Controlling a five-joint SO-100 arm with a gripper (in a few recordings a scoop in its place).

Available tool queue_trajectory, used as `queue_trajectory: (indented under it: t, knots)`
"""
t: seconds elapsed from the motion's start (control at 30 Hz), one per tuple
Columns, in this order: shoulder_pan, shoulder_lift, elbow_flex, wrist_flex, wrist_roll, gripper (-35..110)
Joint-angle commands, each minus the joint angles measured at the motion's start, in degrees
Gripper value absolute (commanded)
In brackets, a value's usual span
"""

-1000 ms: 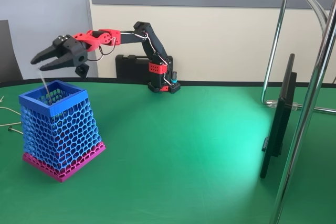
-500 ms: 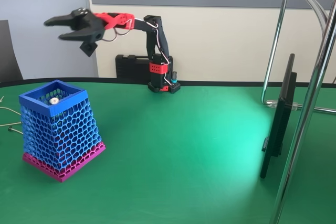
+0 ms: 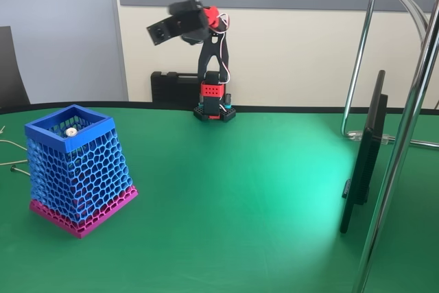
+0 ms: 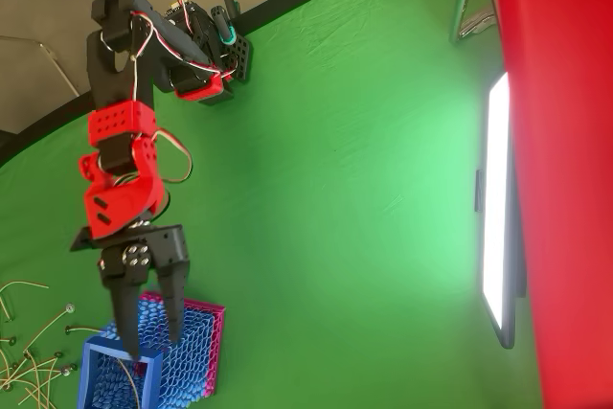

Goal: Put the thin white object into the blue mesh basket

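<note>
My arm: in the fixed view it is folded up high above its base (image 3: 213, 109), which sits at the table's back edge; in the overhead view it stretches out from the base toward the basket.
My gripper (image 4: 149, 330): in the overhead view the two black fingers point down at the basket's rim and stand apart, with open space between them. In the fixed view my gripper (image 3: 167, 27) is raised against the wall and blurred, so I cannot read the jaws there.
Blue mesh basket (image 3: 68, 144): upright on the green table (image 3: 240, 197) near its left edge, with a blue square rim on top and a wider magenta base below. In the overhead view the basket (image 4: 90, 372) sits at the lower left corner.
Thin white object (image 3: 70, 131): its small white knob shows inside the basket, just below the rim. From overhead a thin pale stick (image 4: 125, 369) slants inside the rim, right under my fingertips.
Pale cables (image 4: 29, 356): loose on the table, left of the basket.
Black case (image 3: 171, 84): behind my base, against the wall.
Monitor (image 3: 363, 159): standing edge-on near the table's right edge.
</note>
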Motion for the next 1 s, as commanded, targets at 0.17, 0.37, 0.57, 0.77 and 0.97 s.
queue_trajectory:
  t: [0.17, 0.37, 0.57, 0.77, 0.97]
  knots:
    - [-5.62, 19.86, 19.69, 3.52, -9.67, 25]
    - [-8.09, 33.66, 33.31, 7.03, -14.41, 24]
    - [-8.53, 44.91, 43.59, 13.80, -16.70, 20]
    - [-9.49, 54.93, 52.12, 18.98, -17.23, 18]
    - [-9.40, 62.67, 58.01, 23.12, -17.67, 12]
